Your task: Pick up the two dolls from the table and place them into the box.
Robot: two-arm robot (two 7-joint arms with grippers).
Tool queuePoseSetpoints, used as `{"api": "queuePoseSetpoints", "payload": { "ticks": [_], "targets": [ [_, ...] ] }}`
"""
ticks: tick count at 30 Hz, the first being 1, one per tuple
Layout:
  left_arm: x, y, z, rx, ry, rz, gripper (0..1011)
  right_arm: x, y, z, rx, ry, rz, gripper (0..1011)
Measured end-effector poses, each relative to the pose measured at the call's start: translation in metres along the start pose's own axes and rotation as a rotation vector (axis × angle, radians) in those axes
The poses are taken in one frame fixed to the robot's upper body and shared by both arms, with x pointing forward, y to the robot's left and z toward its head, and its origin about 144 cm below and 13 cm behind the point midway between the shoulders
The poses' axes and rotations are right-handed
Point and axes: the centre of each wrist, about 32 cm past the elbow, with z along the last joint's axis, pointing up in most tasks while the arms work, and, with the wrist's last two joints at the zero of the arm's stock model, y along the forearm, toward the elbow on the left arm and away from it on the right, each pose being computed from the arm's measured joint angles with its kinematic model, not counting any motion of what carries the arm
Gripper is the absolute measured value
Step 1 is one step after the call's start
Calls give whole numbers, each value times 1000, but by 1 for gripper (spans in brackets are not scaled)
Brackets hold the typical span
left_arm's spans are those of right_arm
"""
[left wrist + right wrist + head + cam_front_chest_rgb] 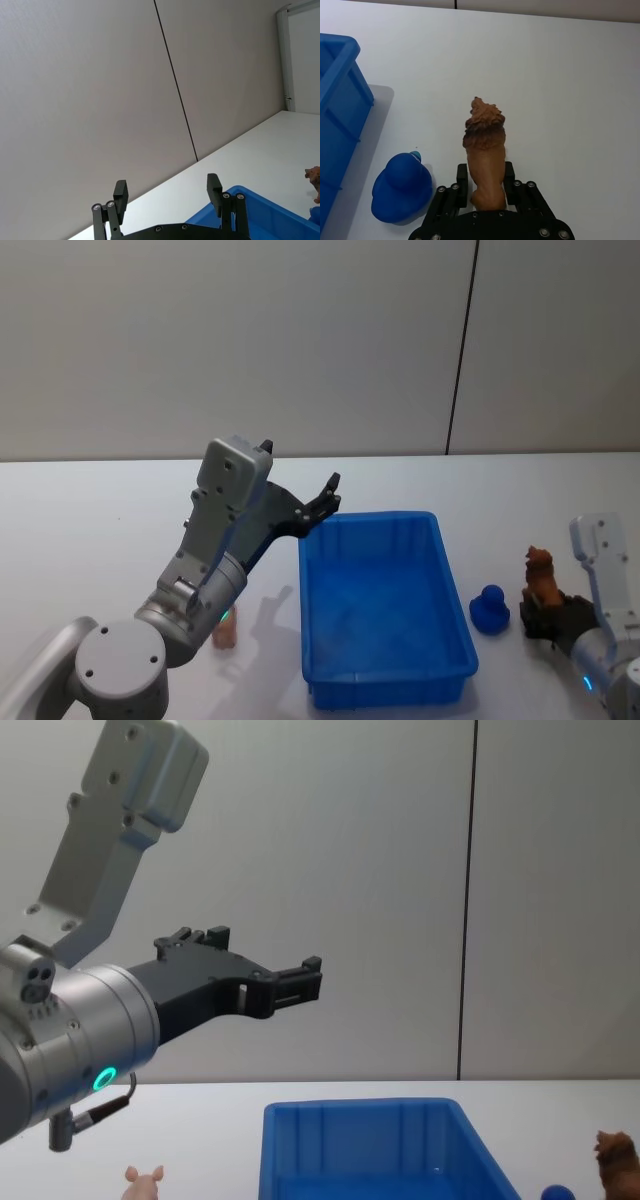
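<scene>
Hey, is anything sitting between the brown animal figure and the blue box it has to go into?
Yes: the blue toy sits on the table between the brown animal figure, which the right gripper is closing on, and the box. Left gripper hovers open near the box's far left corner.

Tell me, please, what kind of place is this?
Probably a robot test lab: a plain white table, a grey panelled wall, and a box, a brown doll and a blue doll laid out.

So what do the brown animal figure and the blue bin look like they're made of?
The brown animal figure: likely moulded hard plastic or rubber, matte, its shaggy mane sculpted rather than real fur. The blue bin: rigid plastic, slightly glossy, with smooth moulded ribs and a rolled rim.
</scene>
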Motion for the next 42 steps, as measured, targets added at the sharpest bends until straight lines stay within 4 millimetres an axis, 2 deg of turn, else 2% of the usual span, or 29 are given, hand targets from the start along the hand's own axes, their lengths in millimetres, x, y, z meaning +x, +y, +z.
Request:
{"api": "queuePoseSetpoints", "payload": {
  "ticks": [2, 3, 5, 12, 21, 31, 42],
  "targets": [
    [0, 0, 0, 0, 0, 0, 1001, 0, 0, 0, 0, 0, 0, 364],
    [0, 0, 0, 0, 0, 0, 1001, 0, 0, 0, 0, 0, 0, 364],
    [0, 0, 0, 0, 0, 0, 1001, 0, 0, 0, 0, 0, -1, 299],
    [0, 0, 0, 0, 0, 0, 1001, 0, 0, 1, 20, 2, -2, 297],
    [0, 0, 0, 0, 0, 0, 1001, 1, -4, 13, 120, 0, -6, 297],
    [0, 0, 0, 0, 0, 0, 1001, 0, -11, 37, 253, -12, 49, 297],
    [0, 0, 0, 0, 0, 0, 1001, -7, -18, 65, 341, 4, 192, 297]
  ]
}}
